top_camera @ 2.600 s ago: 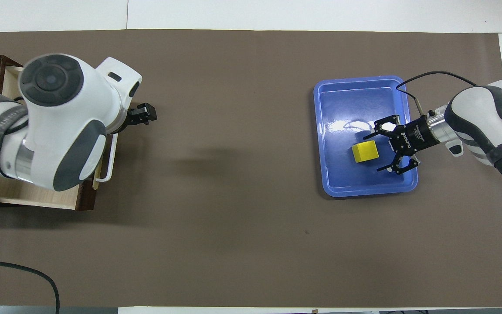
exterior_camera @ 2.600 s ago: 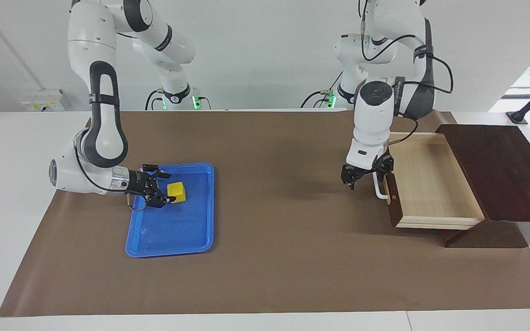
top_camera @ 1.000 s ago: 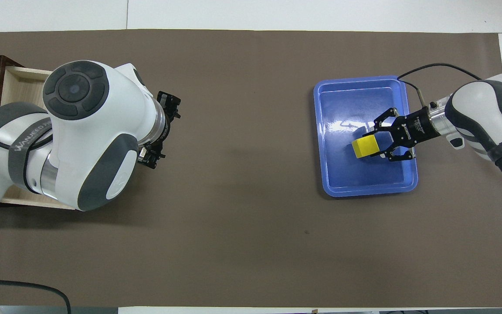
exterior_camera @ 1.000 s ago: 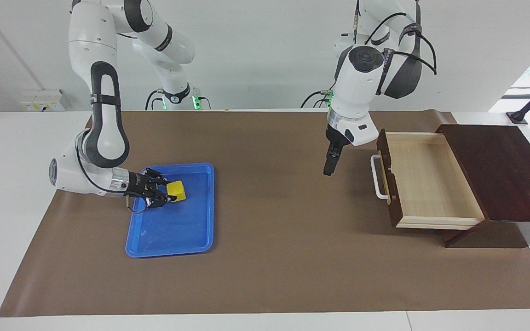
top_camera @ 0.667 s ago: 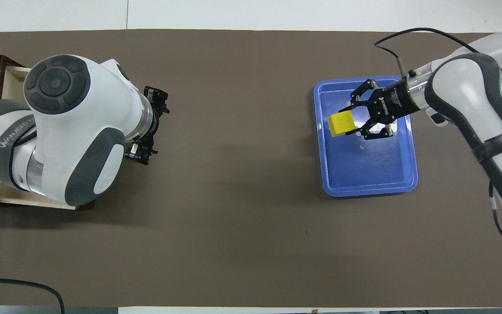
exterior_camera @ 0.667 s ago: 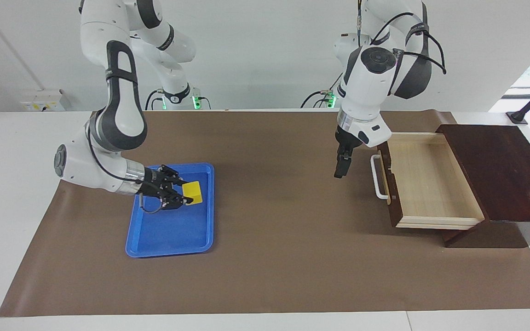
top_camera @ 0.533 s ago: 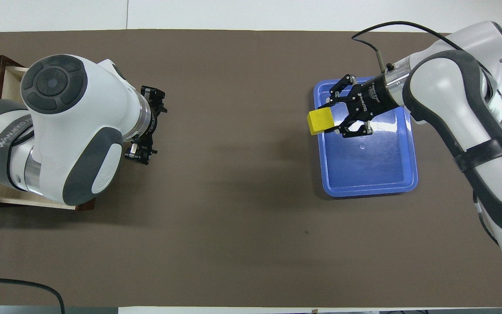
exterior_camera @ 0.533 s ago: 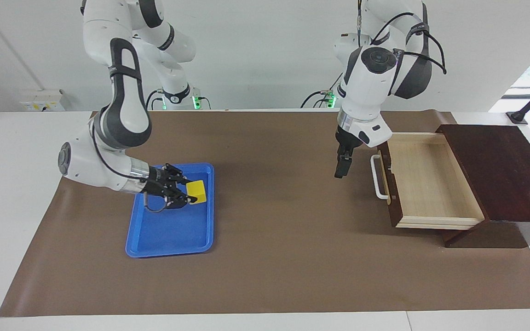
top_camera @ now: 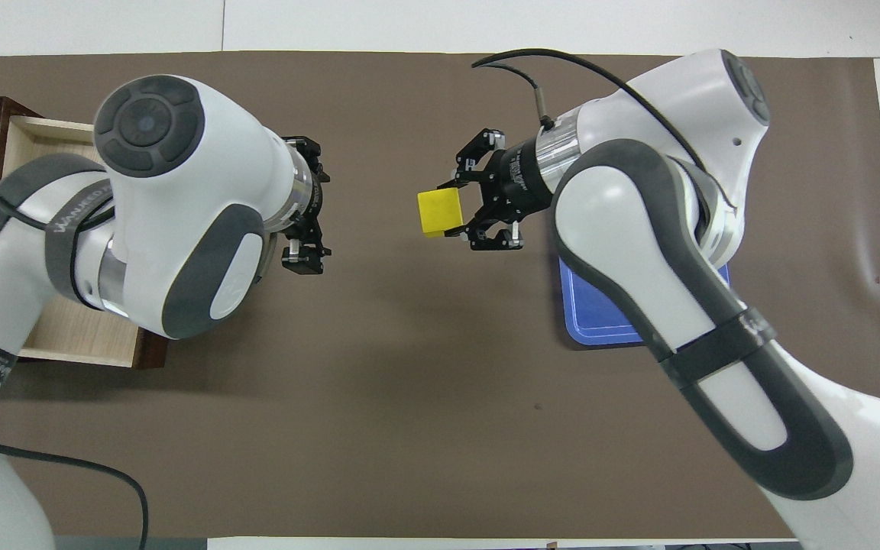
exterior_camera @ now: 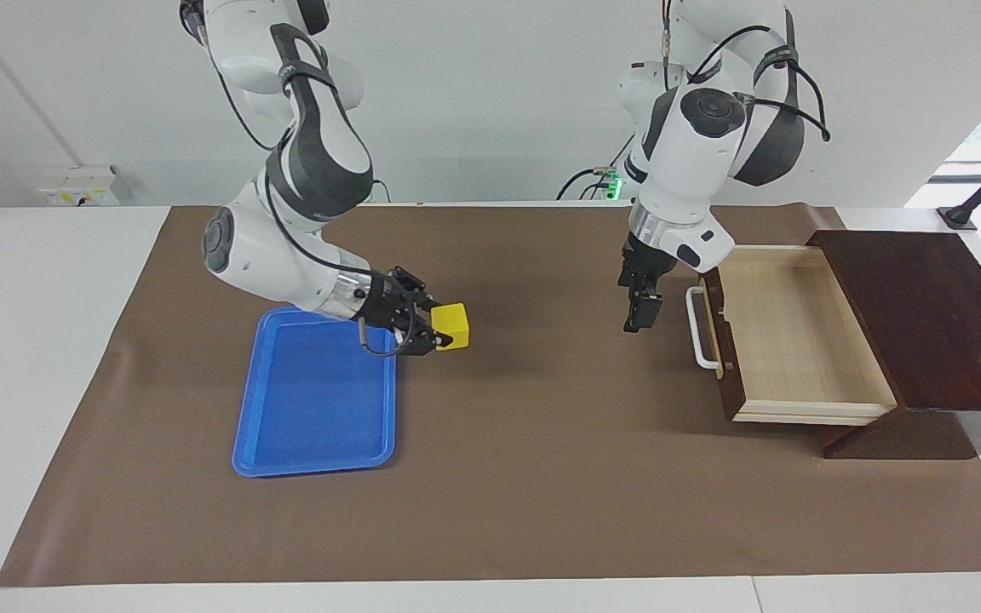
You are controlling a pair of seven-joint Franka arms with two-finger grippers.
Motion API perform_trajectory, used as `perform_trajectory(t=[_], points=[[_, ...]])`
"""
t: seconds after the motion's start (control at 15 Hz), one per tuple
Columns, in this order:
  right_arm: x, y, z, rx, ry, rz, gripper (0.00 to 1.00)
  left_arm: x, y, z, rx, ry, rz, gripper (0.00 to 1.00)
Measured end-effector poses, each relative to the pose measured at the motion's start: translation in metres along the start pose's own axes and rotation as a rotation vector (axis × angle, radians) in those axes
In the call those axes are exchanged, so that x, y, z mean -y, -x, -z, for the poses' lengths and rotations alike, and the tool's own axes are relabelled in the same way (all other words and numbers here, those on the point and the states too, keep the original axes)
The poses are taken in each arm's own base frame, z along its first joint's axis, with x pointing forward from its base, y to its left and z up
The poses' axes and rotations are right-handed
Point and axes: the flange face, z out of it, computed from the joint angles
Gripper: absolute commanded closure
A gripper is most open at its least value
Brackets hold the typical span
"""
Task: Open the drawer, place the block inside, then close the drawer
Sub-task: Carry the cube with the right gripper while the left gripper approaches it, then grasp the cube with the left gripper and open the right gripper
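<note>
My right gripper [exterior_camera: 439,330] [top_camera: 451,210] is shut on the small yellow block [exterior_camera: 451,327] [top_camera: 440,213]. It holds the block in the air over the bare brown mat, just past the edge of the blue tray, toward the left arm's end of the table. The drawer [exterior_camera: 797,336] [top_camera: 77,336] stands pulled out, its pale wooden inside empty and its white handle [exterior_camera: 695,328] facing the middle of the table. My left gripper [exterior_camera: 637,311] [top_camera: 310,208] hangs open over the mat, just in front of the handle and not touching it.
The blue tray [exterior_camera: 312,400] [top_camera: 600,317] lies empty on the brown mat toward the right arm's end. The dark wooden cabinet top [exterior_camera: 925,315] covers the drawer's back part at the left arm's end. In the overhead view the left arm hides most of the drawer.
My right gripper lifted the block out of the blue tray and carried it over the mat toward the drawer. The left gripper moved toward the middle of the table and rose a little.
</note>
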Motion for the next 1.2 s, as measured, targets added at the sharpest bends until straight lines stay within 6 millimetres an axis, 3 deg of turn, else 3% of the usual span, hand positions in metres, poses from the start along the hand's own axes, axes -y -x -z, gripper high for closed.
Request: perform_trajectory(t=[0.13, 0.33, 0.73, 0.93, 1.0, 1.07, 1.2], points=[[-0.004, 0.015, -0.011, 0.015, 0.000, -0.004, 1.00, -0.001, 0.025, -0.007, 0.018, -0.006, 0.020, 0.00], [-0.003, 0.014, -0.009, 0.030, -0.004, -0.017, 1.00, 0.006, 0.052, -0.013, 0.025, -0.011, 0.026, 0.00], [-0.001, 0.010, -0.006, 0.047, -0.010, -0.035, 1.00, 0.013, 0.063, -0.015, 0.027, -0.013, 0.037, 0.03], [-0.001, 0.009, -0.005, 0.046, -0.012, -0.037, 1.00, 0.016, 0.069, -0.015, 0.031, -0.010, 0.063, 0.50], [0.000, 0.009, -0.005, 0.046, -0.012, -0.037, 1.00, 0.016, 0.069, -0.015, 0.031, -0.009, 0.067, 0.71], [-0.001, 0.008, -0.006, 0.046, -0.006, -0.038, 1.00, 0.015, 0.069, -0.015, 0.035, -0.003, 0.070, 1.00], [-0.002, 0.008, -0.007, 0.046, 0.000, -0.039, 1.00, 0.012, 0.067, -0.014, 0.040, 0.005, 0.082, 1.00]])
